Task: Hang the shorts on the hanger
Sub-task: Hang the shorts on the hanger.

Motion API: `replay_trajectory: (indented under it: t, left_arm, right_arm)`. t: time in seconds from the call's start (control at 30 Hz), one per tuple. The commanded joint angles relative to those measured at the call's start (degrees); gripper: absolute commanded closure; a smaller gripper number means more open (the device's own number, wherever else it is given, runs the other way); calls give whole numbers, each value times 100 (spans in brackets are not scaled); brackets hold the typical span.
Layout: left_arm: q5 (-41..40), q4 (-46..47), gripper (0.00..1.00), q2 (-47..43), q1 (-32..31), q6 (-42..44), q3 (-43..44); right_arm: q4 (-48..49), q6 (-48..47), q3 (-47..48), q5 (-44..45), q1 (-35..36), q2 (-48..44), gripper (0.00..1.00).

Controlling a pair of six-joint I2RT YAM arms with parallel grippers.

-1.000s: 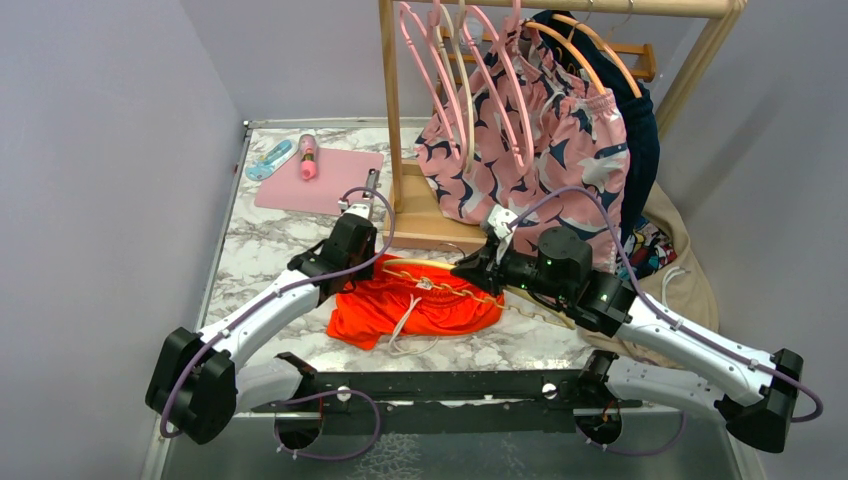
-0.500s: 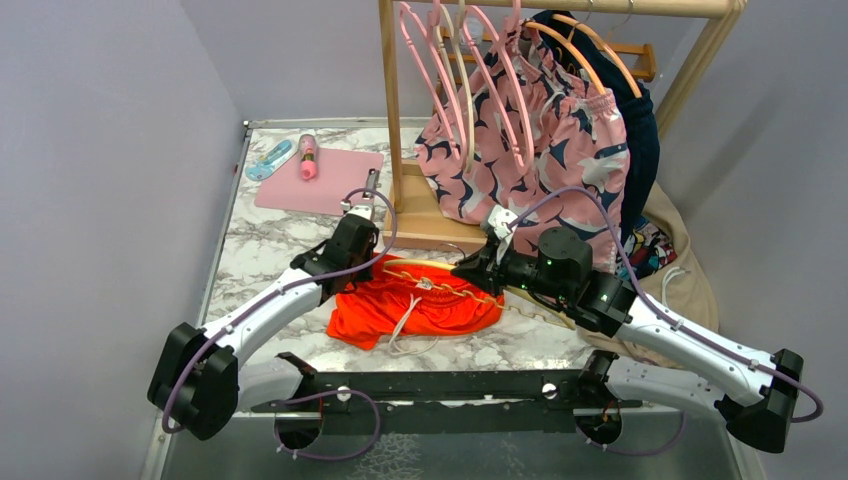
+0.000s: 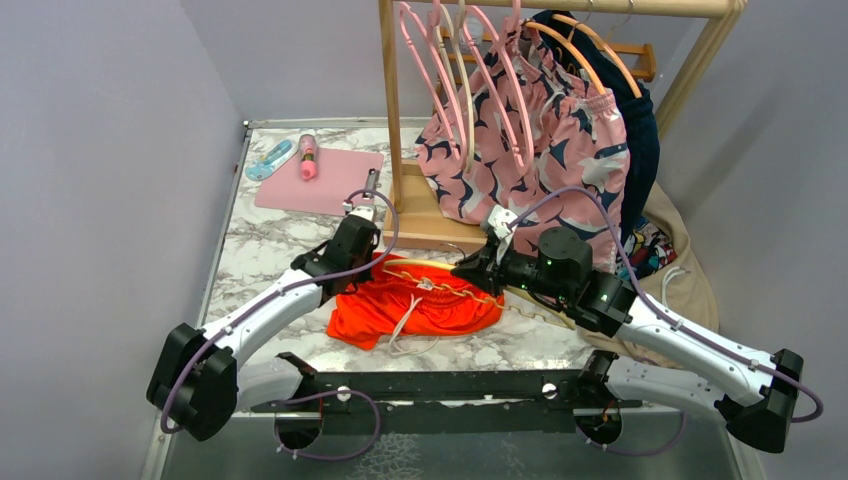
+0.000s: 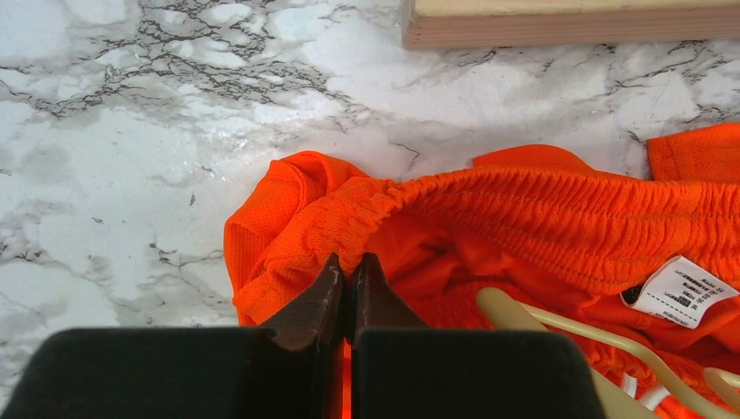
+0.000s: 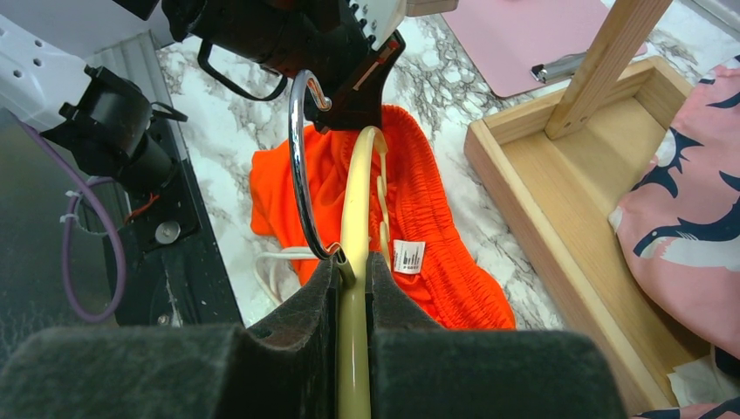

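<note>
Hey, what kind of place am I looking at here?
Probably a robotics lab booth staged for hanging laundry: a wooden clothes rack holding pink patterned shorts, and a marble-pattern table boxed in by plain walls.

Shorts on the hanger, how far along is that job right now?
Done: the right gripper is shut on the hanger beside its hook, and one hanger end appears to lie inside the waistband. In hand: the left gripper pinches that elastic waistband of the shorts. Left: drawing the waistband over the hanger; the shorts lie crumpled on the table.
</note>
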Motion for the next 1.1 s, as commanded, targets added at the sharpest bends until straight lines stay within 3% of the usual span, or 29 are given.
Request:
replay_trajectory:
  t: [0.0, 0.4, 0.83, 1.07]
  left_arm:
    - [83, 44, 100, -254, -155, 21, 8]
    - [2, 131, 100, -875, -431, -53, -112]
    - [327, -202, 100, -1318, -445, -207, 94]
    - [343, -342, 100, -1478, -442, -263, 106]
  right_arm:
    - [192, -80, 106, 9, 31, -74, 99]
    - [333, -591, 208, -12, 30, 137, 99]
    - [1731, -543, -219, -297, 93, 566, 99]
    - [2024, -769, -179, -225, 198, 1196, 99]
